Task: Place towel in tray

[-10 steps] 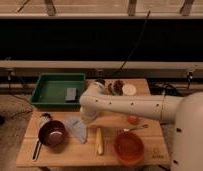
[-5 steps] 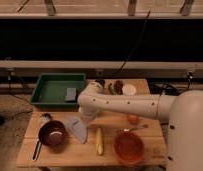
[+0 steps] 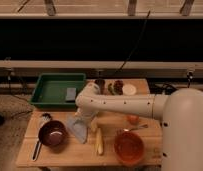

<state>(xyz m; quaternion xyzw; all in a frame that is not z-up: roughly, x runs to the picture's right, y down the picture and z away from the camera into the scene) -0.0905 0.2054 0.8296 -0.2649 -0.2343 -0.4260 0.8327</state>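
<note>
Gripper (image 3: 87, 118) low over the towel (image 3: 77, 129); the towel is on the table (image 3: 70, 158), not in the tray (image 3: 47, 82).
Nearest us is an orange bowl (image 3: 129, 148), with a dark red bowl (image 3: 52, 134) to its left. The towel lies flat just beside the red bowl, in the same spot as a second ago. The gripper sits at the towel's upper edge and the arm has barely shifted. We cannot tell if the gripper is open or gripping. Farther back, the green tray holds only a dark grey block (image 3: 71, 93). We judge the pick is not made yet, so lift and carry remain.
</note>
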